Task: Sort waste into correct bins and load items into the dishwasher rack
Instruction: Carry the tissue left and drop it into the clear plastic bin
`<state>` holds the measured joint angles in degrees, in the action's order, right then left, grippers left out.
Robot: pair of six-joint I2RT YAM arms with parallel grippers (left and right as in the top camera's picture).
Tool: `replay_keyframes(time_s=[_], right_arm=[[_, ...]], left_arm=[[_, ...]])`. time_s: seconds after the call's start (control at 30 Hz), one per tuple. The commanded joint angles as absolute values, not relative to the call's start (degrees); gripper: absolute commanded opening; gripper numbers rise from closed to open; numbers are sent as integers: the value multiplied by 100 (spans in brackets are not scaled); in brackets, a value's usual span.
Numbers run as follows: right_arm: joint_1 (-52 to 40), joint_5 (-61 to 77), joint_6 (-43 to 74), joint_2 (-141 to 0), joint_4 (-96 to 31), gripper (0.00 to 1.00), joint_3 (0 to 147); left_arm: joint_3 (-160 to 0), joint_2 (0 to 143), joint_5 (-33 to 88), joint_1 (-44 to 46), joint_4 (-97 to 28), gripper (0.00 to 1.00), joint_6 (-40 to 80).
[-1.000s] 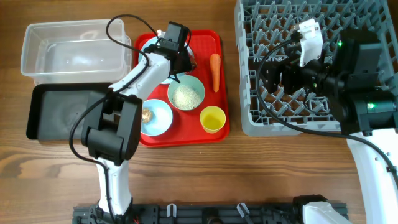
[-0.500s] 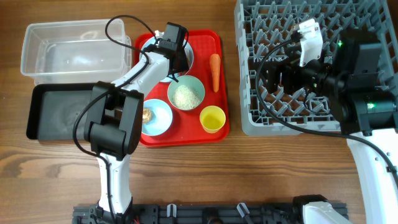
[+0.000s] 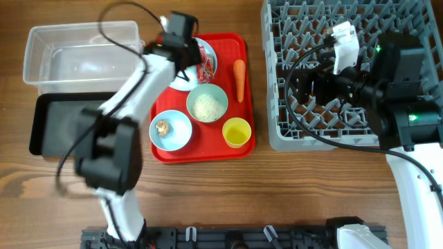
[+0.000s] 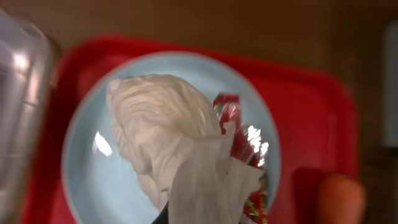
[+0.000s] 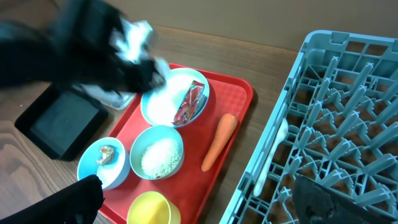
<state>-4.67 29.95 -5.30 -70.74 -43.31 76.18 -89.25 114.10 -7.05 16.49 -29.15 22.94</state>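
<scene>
My left gripper [image 4: 198,215] is shut on a piece of white crumpled paper [image 4: 205,180] and hangs just above the round pale-blue plate [image 4: 93,180]. The red wrapper [image 4: 239,134] lies on that plate. From the right wrist, the held paper [image 5: 134,34] shows lifted above the plate [image 5: 152,112]. On the red tray [image 3: 228,47] are the carrot [image 3: 239,77], a bowl of rice [image 3: 207,106], a bowl with a brown scrap [image 3: 163,127] and the yellow cup [image 3: 236,131]. My right gripper [image 5: 196,183] is open over the grey rack [image 3: 332,28], holding nothing.
The clear tub [image 3: 76,59] stands at the back left, with the black tray [image 3: 66,124] in front of it, both left of the red tray. A white utensil [image 5: 267,162] lies in the rack near its left edge. Bare wood runs along the table front.
My left gripper has closed on the white paper and risen from the plate, the arm swinging left. The right arm has not moved.
</scene>
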Motion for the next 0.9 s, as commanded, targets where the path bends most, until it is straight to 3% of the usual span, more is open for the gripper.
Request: replay_keyframes(time_s=[0.0, 0.3, 0.53, 0.6, 0.67, 0.7, 0.73, 0.87], right_arm=[[-447, 2958, -600, -7094, -4333, 99, 7714], [-447, 2961, -596, -7094, -4340, 100, 7714], [-447, 2961, -598, -7094, -4333, 100, 7714], [-447, 2961, -598, -7094, -4335, 100, 7714], [-447, 2961, -598, -7094, -4338, 100, 7714], [-447, 2961, -598, -7094, -4338, 100, 7714], [-447, 2961, -598, -7094, -4340, 100, 7714], [-447, 2961, -582, -7094, -4340, 100, 7714]], left_arm=[[-9045, 10379, -696, 1492, -2915, 4, 2139], [-9045, 9675, -867, 937, -3039, 4, 1817], [-9032, 9994, -858, -62, -3393, 4, 1822], [-9032, 10221, -845, -325, -3389, 16, 1824], [-9032, 10466, -816, -561, -3393, 54, 1865], [-9032, 10584, -692, -644, -3404, 88, 1870], [-9032, 10632, -574, -681, -3411, 100, 1865], [-9035, 10663, -316, -731, -3385, 100, 1863]])
